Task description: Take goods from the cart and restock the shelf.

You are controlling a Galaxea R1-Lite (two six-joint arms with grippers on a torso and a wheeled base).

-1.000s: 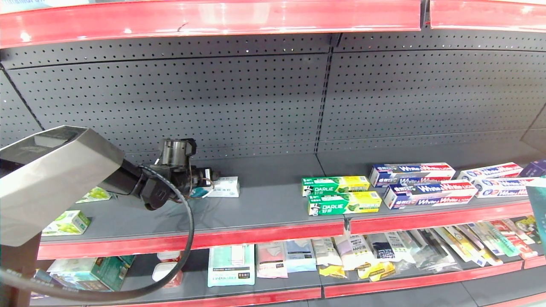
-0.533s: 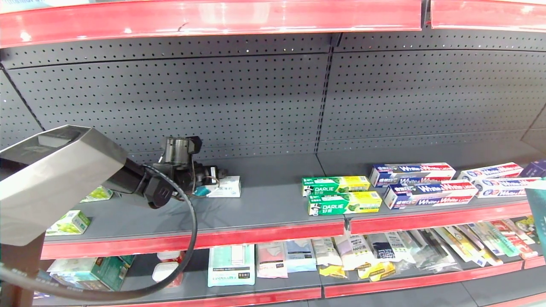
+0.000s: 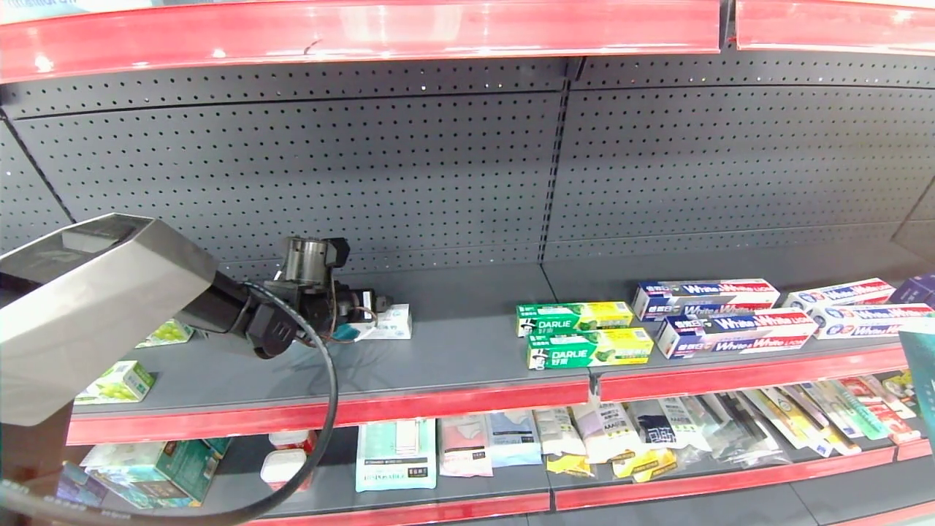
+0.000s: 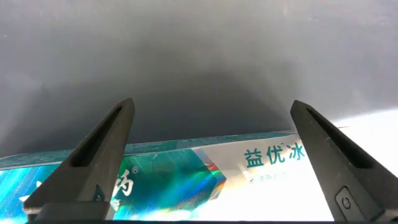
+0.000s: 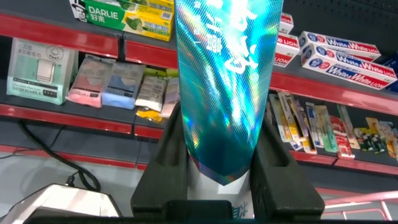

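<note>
On the middle shelf [image 3: 467, 351], a white and teal toothpaste box [image 3: 391, 320] lies flat near the left. My left gripper [image 3: 365, 313] is right at the box's middle. In the left wrist view the box [image 4: 186, 180] lies on the dark board, and my left gripper [image 4: 212, 106] stands open with its two fingers spread wide along the box's length. My right gripper [image 5: 222, 118] is shut on a shiny teal toothpaste box [image 5: 224, 62] held on end. That box's edge [image 3: 922, 358] shows at the far right of the head view.
Green toothpaste boxes [image 3: 584, 334] and blue and white ones [image 3: 723, 315] lie to the right on the same shelf. Small green boxes [image 3: 117, 381] sit at its left end. Packets [image 3: 511, 438] fill the lower shelf. Bare board lies between the left gripper and the green boxes.
My left arm has edged a little to the right along the shelf, and the white and teal box has stayed where it was. Everything else is unchanged.
</note>
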